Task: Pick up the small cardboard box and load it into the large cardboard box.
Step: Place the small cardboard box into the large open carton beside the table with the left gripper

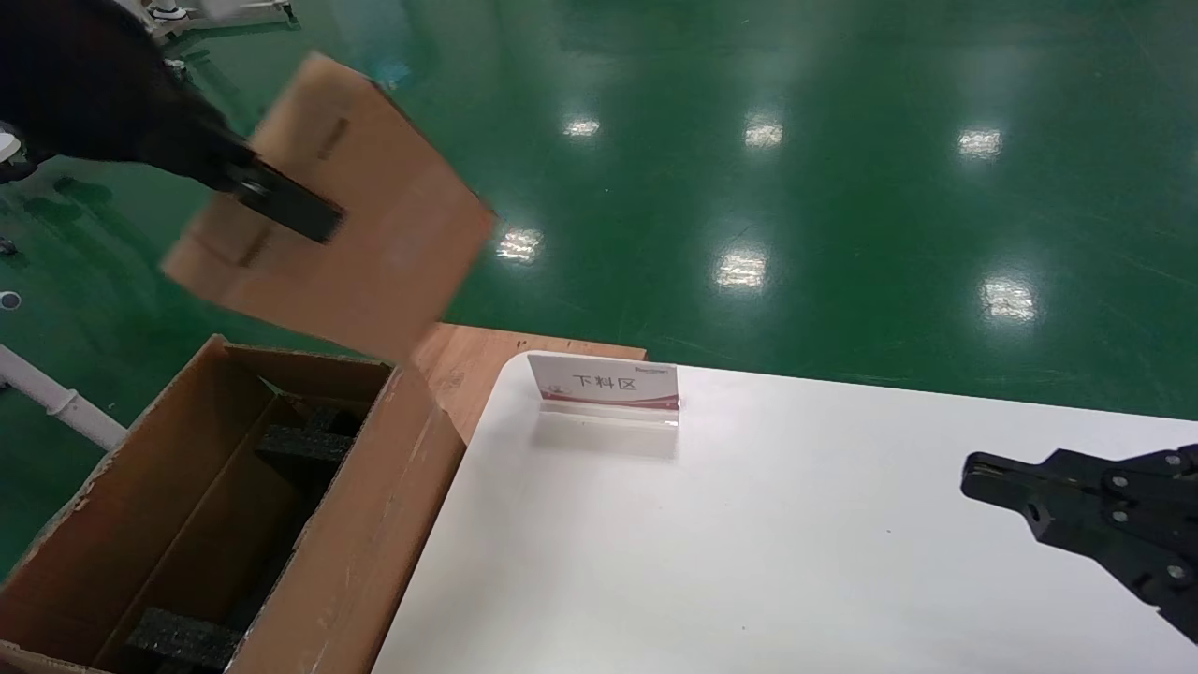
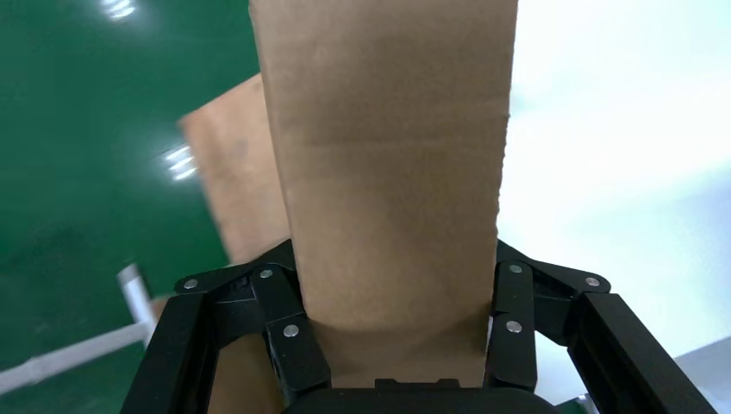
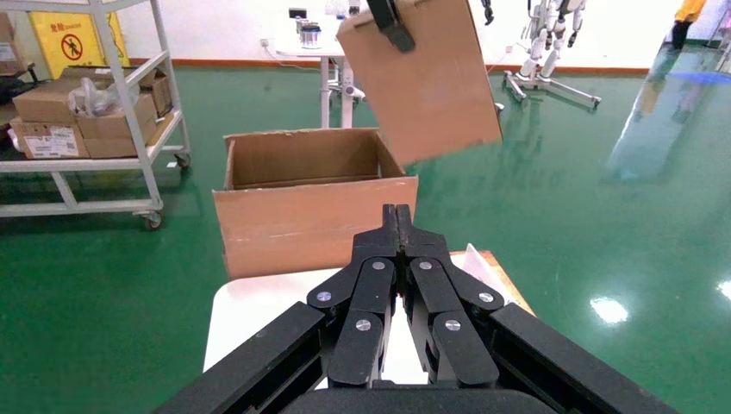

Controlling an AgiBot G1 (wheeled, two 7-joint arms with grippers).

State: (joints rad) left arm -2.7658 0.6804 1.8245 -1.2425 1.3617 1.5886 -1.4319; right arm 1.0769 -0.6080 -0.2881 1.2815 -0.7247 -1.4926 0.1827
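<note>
Between the fingers of the left gripper we find the small box, clamped by one edge and hanging tilted in the air above and beyond the large box. That carton stands open against the table, with foam blocks inside. We judge the one-edge hold liable to pivot, so the small box could catch a carton wall or foam. The right gripper rests closed and empty over the table.
</note>
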